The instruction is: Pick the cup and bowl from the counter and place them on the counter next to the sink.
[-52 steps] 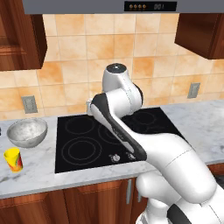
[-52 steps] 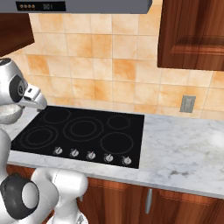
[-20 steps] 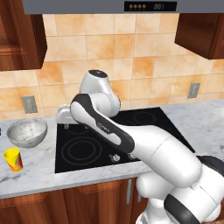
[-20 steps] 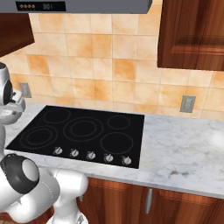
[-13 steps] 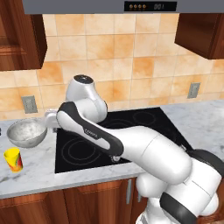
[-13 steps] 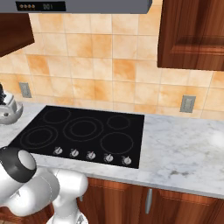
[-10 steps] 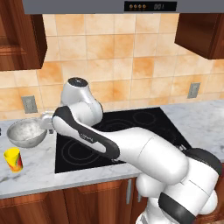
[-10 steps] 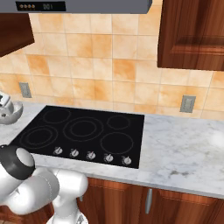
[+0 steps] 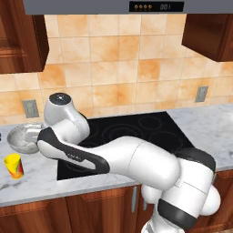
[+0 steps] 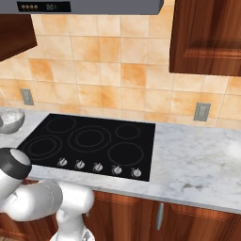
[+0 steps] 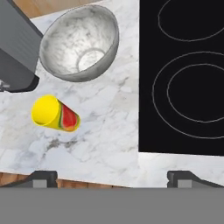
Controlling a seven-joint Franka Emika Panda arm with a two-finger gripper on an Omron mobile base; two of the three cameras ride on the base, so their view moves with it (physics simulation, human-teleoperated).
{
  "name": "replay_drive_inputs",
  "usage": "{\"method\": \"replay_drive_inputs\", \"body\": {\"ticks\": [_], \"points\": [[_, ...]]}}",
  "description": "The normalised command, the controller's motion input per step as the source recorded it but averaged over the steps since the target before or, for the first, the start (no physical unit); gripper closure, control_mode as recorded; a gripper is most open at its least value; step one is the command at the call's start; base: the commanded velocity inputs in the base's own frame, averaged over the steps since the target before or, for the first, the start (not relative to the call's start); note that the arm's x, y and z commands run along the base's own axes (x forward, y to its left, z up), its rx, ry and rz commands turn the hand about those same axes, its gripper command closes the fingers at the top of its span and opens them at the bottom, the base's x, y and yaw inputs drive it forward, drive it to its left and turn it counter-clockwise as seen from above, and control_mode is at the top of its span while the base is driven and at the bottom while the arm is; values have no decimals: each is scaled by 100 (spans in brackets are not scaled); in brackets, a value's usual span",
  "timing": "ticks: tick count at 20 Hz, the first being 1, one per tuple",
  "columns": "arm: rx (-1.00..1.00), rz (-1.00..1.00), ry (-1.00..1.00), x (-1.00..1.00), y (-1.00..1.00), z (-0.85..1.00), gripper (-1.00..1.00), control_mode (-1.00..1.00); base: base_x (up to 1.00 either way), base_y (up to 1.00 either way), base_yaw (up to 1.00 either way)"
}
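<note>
Cup (image 11: 54,114) and bowl (image 11: 79,42) stand near each other on the surface (image 11: 109,131), left of the cooktop (image 11: 183,74). Your fingers (image 11: 111,177) are spread wide, holding nothing, well above both. Center over the cup (the smaller target), square the fingers across its tapered sides, then descend straight without brushing the bowl.

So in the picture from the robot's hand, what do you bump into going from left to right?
Yellow cup → silvery bowl → bare white marble counter → black cooktop.
</note>
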Motion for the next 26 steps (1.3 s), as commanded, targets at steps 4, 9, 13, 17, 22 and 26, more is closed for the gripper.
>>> {"method": "replay_drive_inputs", "body": {"ticks": [4, 9, 13, 17, 22, 26], "points": [[0, 0, 2, 0, 42, 0, -100, -100, 0, 0, 0], [0, 0, 3, 4, 50, 0, -100, -100, 0, 0, 0], [0, 0, 1, 0, 42, 0, -100, -100, 0, 0, 0], [0, 0, 0, 11, 28, -3, -100, -100, 0, 0, 0], [0, 0, 0, 18, 20, -3, -100, -100, 0, 0, 0], [0, 0, 0, 13, 4, -8, -100, -100, 0, 0, 0]]}}
